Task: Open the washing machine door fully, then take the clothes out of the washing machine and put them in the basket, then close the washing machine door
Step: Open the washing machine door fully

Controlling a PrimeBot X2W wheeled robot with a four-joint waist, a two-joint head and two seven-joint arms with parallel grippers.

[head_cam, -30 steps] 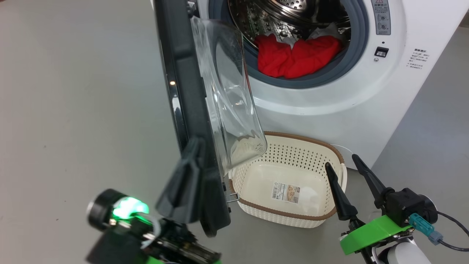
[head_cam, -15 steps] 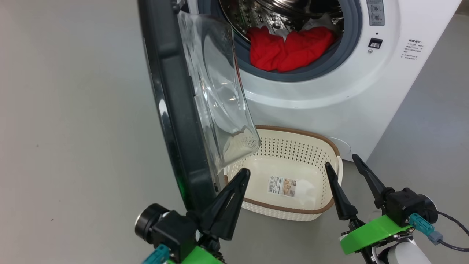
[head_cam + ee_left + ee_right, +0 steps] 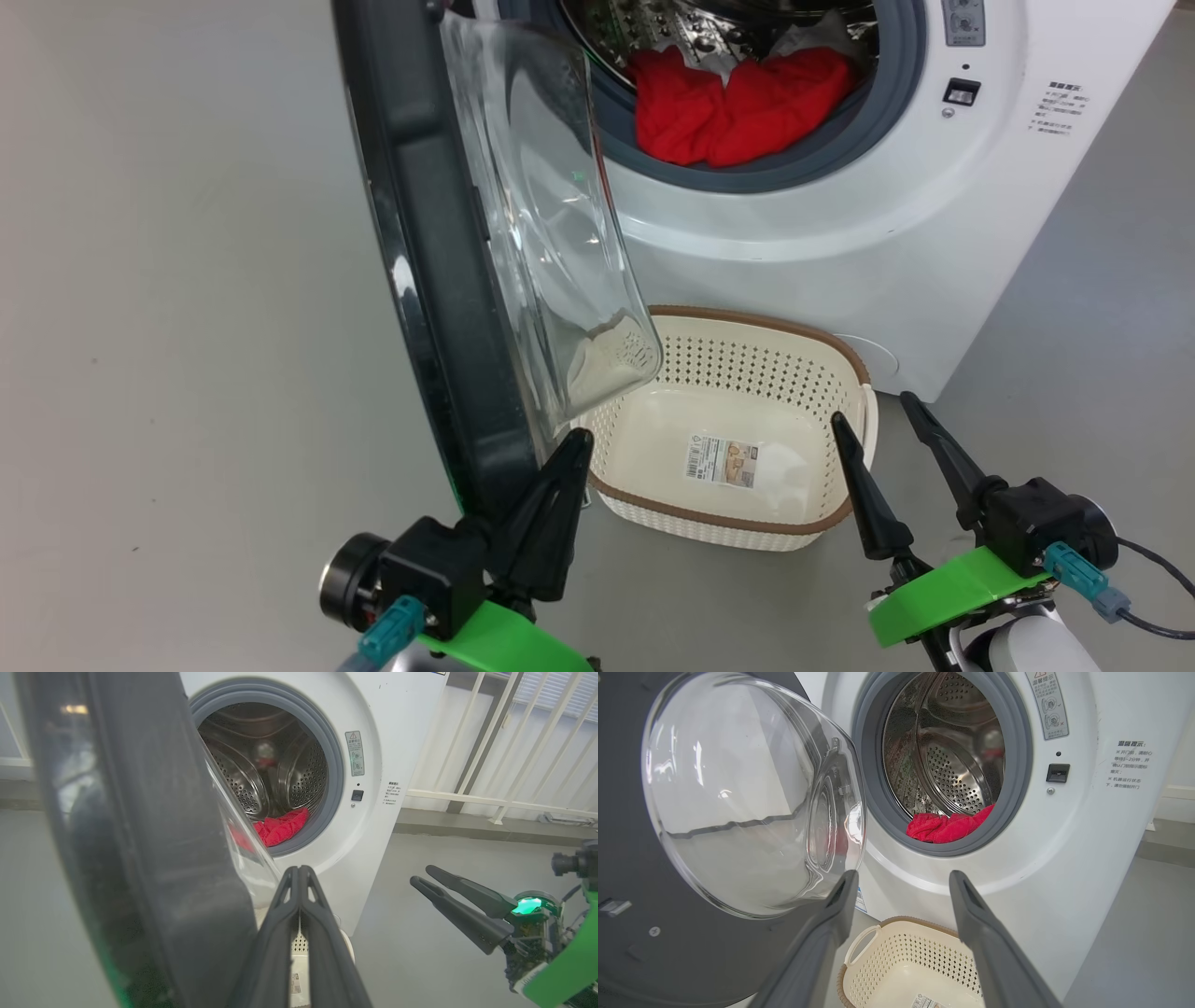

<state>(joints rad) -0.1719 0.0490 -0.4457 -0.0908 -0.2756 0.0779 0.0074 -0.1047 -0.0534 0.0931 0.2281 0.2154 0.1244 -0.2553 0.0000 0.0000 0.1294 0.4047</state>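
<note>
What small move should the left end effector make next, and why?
Probably nudge the washing machine door wider: the shut left end effector sits by its inner lower rim, and its glass bowl seems to overhang the basket, while the clothes lie in the drum.

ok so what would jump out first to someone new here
The bright red clothes heaped at the mouth of the washing machine, top centre, catch the eye first. Next comes the black-rimmed door with its glass bowl, standing open on the left, and the empty cream basket on the floor below.
</note>
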